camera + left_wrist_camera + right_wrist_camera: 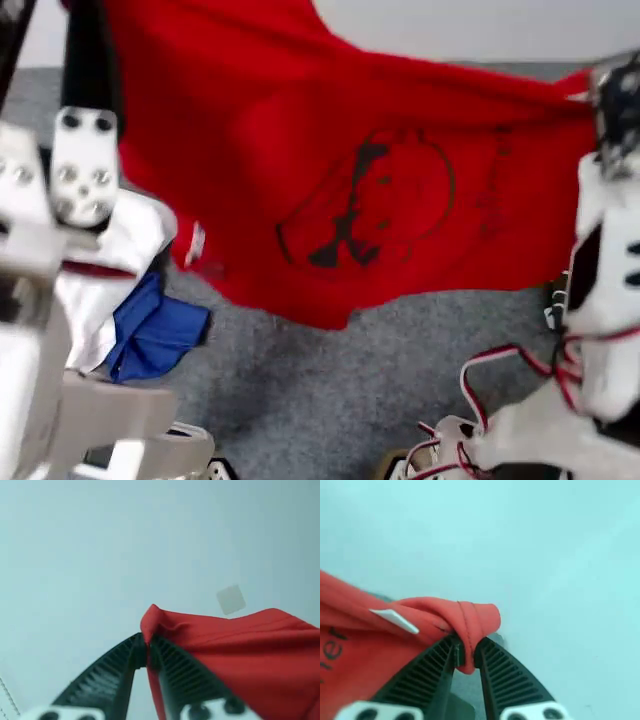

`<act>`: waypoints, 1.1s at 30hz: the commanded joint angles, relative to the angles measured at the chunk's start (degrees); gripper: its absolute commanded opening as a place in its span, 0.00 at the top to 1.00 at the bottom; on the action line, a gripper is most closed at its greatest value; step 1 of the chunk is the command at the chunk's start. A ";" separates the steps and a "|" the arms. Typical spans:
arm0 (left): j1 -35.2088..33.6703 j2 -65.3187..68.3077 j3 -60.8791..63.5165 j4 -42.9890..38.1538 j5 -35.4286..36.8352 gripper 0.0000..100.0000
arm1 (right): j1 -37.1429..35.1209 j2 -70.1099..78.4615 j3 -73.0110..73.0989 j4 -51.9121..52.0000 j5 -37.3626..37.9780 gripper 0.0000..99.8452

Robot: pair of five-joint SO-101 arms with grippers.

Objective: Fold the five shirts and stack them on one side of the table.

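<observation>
The red shirt [300, 150] hangs stretched in the air above the grey counter [400, 370], one bunched edge pinched in the left hand [146, 647], another in the right hand [465, 652]. This looks like the spreading step before folding. Next it probably needs lowering flat, clear of the white shirt [120, 250] and blue shirt [160, 335] heaped alongside.

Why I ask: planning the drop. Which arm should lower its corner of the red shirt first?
Right, probably. The left pincer and right pincer both grip the red shirt, but table shows under the right one's corner, while a pile of shirts sits below the other.
</observation>
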 commanded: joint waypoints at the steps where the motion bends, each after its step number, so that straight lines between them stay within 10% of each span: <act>1: 0.00 -3.25 -1.27 2.73 -0.70 0.99 | 1.10 -1.71 -1.58 4.79 3.16 0.99; 8: 0.09 -3.43 1.01 13.45 -0.70 0.99 | 0.92 -1.98 8.88 8.22 5.36 0.99; 19: 0.09 -3.52 41.19 12.92 -0.88 0.99 | -0.84 -1.36 48.79 7.78 5.54 0.99; 33: -0.35 -4.04 92.70 -6.24 -0.88 0.99 | -9.01 0.66 82.11 -7.52 5.45 0.99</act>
